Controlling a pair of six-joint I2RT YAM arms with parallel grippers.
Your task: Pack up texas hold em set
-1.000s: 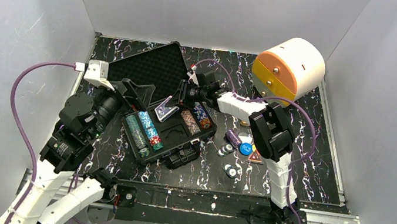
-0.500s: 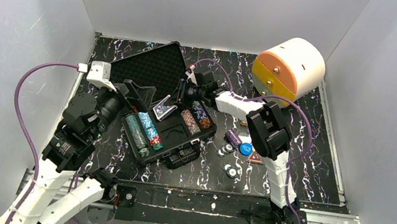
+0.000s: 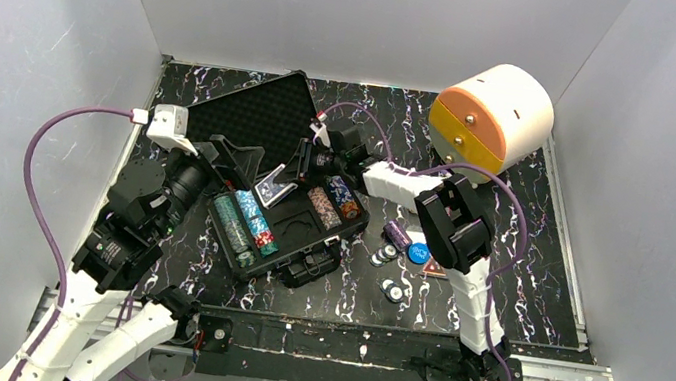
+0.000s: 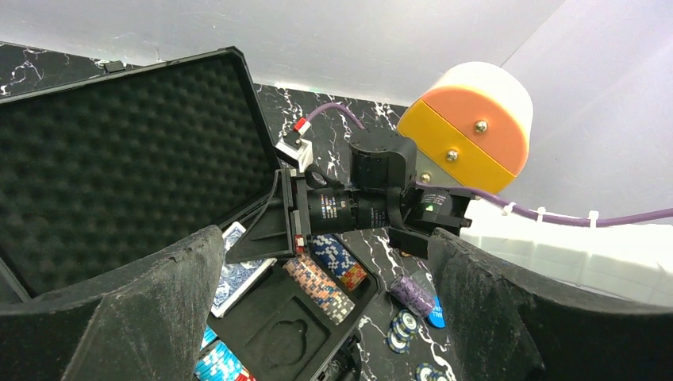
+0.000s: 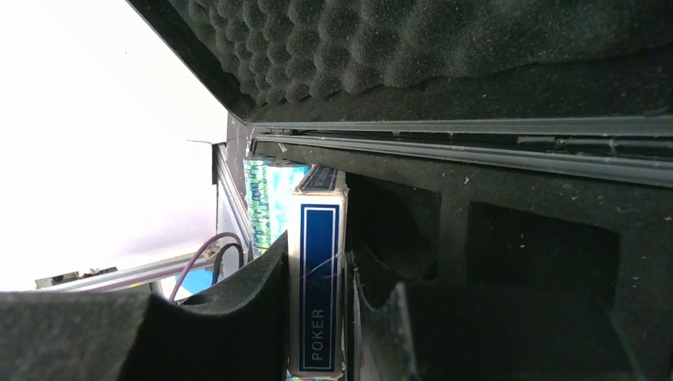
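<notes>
One deck [image 5: 319, 262] edgewise in right gripper [image 3: 297, 166]

Desk [image 3: 523, 279]: black top with white and violet marbling. Lying on it:
- open black case [image 3: 254, 117], 9 o'clock, lid open toward 11
- cream-and-orange drawer box [image 3: 503, 109], 2 o'clock
- at 4 o'clock, near the case: purple chip roll [image 3: 396, 234], blue round button [image 3: 417, 254], orange triangular piece [image 3: 434, 267], loose chips [image 3: 391, 288] in two small clusters
</notes>
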